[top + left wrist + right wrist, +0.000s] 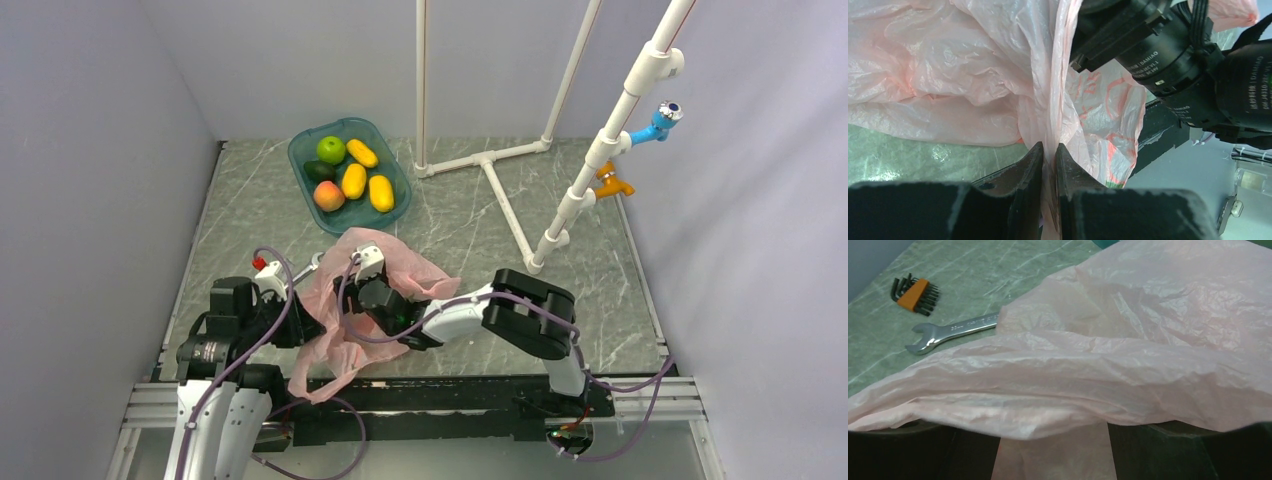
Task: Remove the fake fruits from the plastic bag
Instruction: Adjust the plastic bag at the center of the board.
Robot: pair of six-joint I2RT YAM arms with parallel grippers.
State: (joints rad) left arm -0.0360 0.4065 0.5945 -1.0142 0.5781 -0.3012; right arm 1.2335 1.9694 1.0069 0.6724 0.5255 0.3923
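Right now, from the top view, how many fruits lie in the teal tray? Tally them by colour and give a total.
Yellow fruits: 3
Bright green apple: 1
Dark green avocado: 1
Red-and-yellow peach: 1
Total: 6

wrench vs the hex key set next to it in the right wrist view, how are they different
The wrench is one long silvery open-ended tool; the hex key set is a bunch of short black keys in an orange holder. The wrench's handle end vanishes at the edge of the pink plastic bag; the hex key set lies clear of it. Both rest flat on the marbled green table.
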